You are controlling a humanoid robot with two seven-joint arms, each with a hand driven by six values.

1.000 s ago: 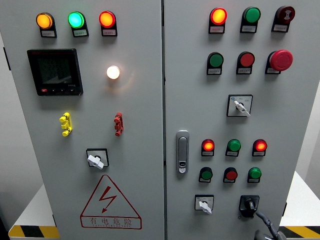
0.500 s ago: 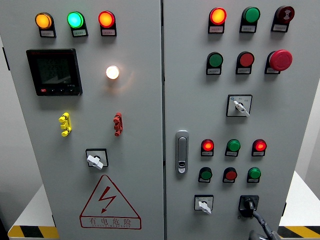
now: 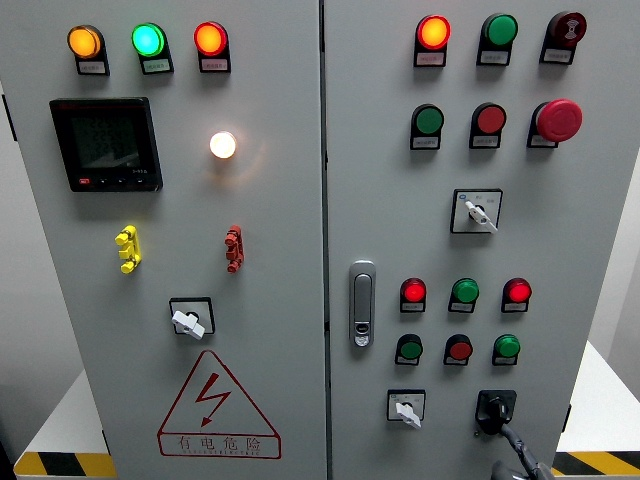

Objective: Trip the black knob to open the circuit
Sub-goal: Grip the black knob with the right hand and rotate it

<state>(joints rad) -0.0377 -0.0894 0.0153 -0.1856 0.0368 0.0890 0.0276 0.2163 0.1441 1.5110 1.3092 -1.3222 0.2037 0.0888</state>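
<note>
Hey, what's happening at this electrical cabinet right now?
A robot's right hand reaches up from the bottom right corner to the black knob low on the right door of the grey cabinet. A finger touches the knob's lower edge; a full grip isn't visible. Several indicator lamps are lit. The left hand is out of view.

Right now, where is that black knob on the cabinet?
In the head view, the black knob sits at the bottom right of the right door, just right of a white-handled selector switch and below a green button. The right hand reaches up to it.
</note>
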